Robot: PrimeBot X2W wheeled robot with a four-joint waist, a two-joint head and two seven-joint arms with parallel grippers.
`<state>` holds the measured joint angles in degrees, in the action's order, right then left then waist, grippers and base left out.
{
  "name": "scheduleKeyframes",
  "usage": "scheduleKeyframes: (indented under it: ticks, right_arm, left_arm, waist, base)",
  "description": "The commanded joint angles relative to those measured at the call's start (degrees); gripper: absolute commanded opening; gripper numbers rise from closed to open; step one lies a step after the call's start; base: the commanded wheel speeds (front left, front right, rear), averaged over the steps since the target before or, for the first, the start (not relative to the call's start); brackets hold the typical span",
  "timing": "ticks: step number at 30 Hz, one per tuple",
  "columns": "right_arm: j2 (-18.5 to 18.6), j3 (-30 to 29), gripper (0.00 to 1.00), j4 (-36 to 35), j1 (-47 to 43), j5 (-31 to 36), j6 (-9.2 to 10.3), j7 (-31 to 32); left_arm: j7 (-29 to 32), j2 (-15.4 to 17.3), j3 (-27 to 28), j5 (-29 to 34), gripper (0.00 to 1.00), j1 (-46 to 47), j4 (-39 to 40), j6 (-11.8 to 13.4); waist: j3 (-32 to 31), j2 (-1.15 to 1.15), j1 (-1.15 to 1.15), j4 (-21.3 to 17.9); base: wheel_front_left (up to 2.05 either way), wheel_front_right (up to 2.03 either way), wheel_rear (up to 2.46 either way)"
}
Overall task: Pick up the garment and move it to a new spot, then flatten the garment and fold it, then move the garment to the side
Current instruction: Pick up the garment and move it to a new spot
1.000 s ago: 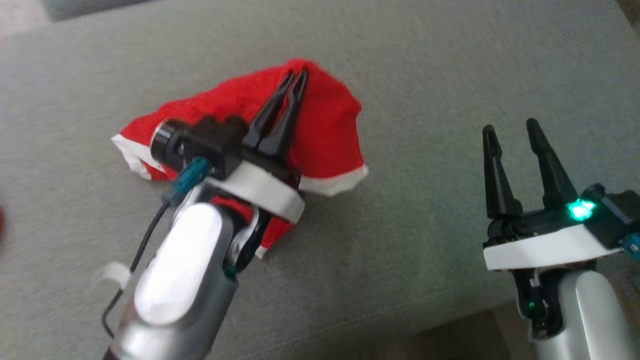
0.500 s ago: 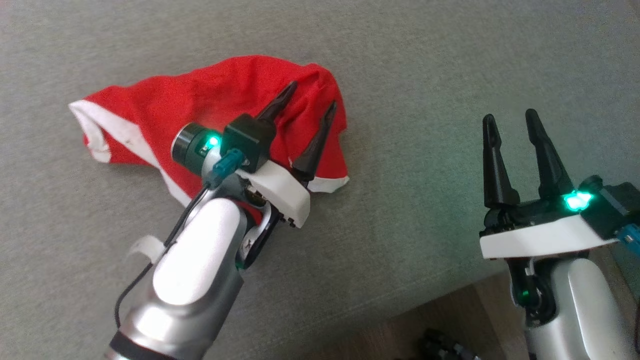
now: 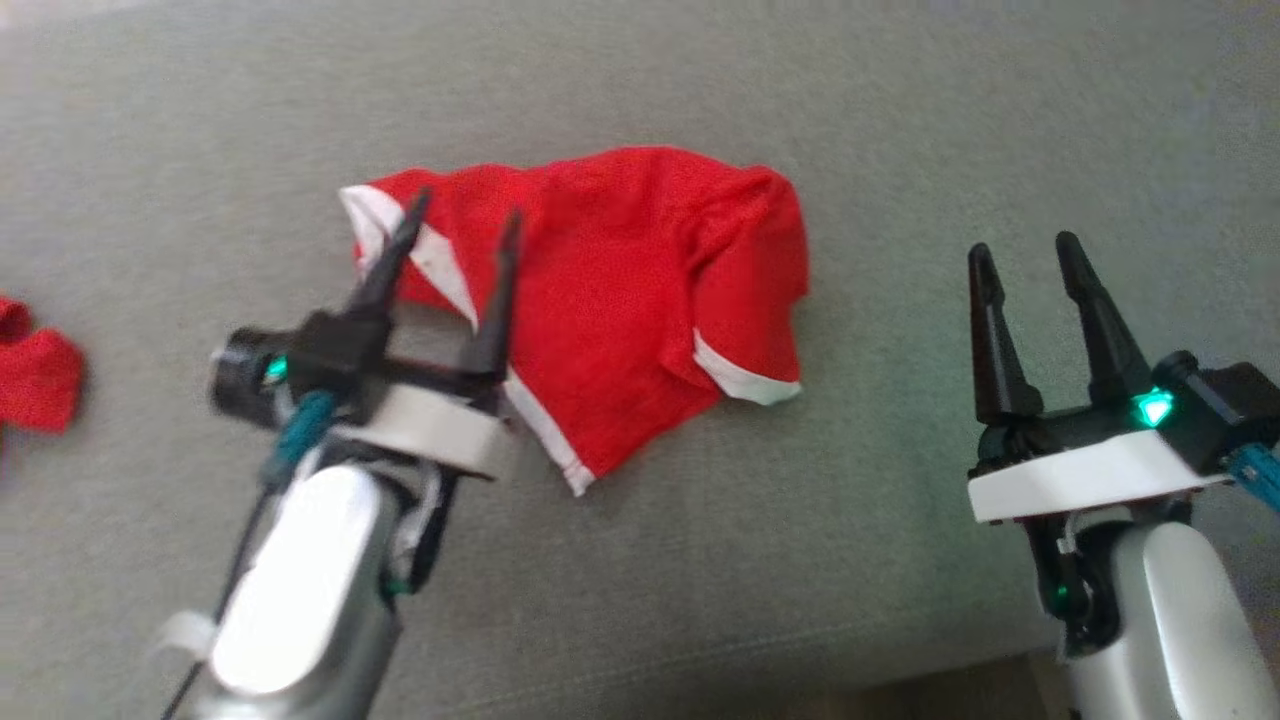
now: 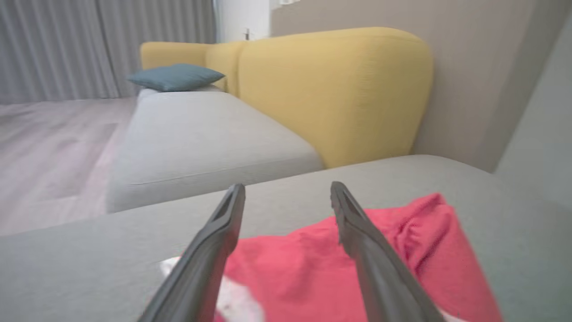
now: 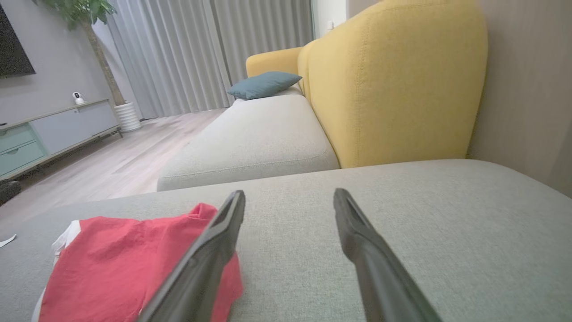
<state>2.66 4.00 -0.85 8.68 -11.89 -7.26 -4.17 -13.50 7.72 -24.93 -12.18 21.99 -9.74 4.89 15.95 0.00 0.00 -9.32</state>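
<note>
**Item:** red garment (image 3: 620,330), white-trimmed. It lay crumpled on the grey sofa cushion (image 3: 900,130), not yet flattened.

**Fingers:** my left fingers (image 3: 503,262) were spread wide over its left edge, holding nothing. My right fingers (image 3: 1078,275) hung equally wide and empty, well to its right.

**Risks, as I judged:**
- pinching only one layer, which would drag the bunched folds tighter
- mistaking the second red cloth (image 3: 35,370) at far left for it

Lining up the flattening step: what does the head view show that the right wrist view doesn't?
Head view: the left gripper, open at the white-trimmed end of the garment, and another red cloth at far left. Right wrist view: yellow sofa back, teal pillow, curtains, a cabinet. Both: the crumpled red garment on the grey seat, and the open right gripper.
</note>
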Motion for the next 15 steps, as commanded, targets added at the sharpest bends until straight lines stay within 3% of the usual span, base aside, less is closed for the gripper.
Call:
scheduleKeyframes:
  ticks: [1,9,15]
  right_arm:
    - [0.22,0.51,1.0,-2.19,-0.33,0.7,-0.23,0.54]
    - [0.21,-0.72,1.0,-2.87,-2.58,2.37,-0.23,3.12]
    - [0.21,-1.21,1.0,-2.98,-4.11,2.95,-0.23,4.3]
  left_arm:
    - [-0.69,1.69,3.48,-0.33,1.0,-0.2,2.52,1.27]
    - [-1.43,5.43,11.75,-2.94,1.0,-8.08,4.24,4.32]
    - [-1.48,6.57,12.67,-2.66,1.0,-11.78,5.8,4.35]
  waist:
    - [-2.59,0.0,0.0,3.29]
    - [-5.49,0.0,0.0,7.14]
    - [-6.94,0.0,0.0,8.07]
  base:
    - [0.0,0.0,0.0]
    - [0.0,0.0,0.0]
    - [0.0,0.0,0.0]
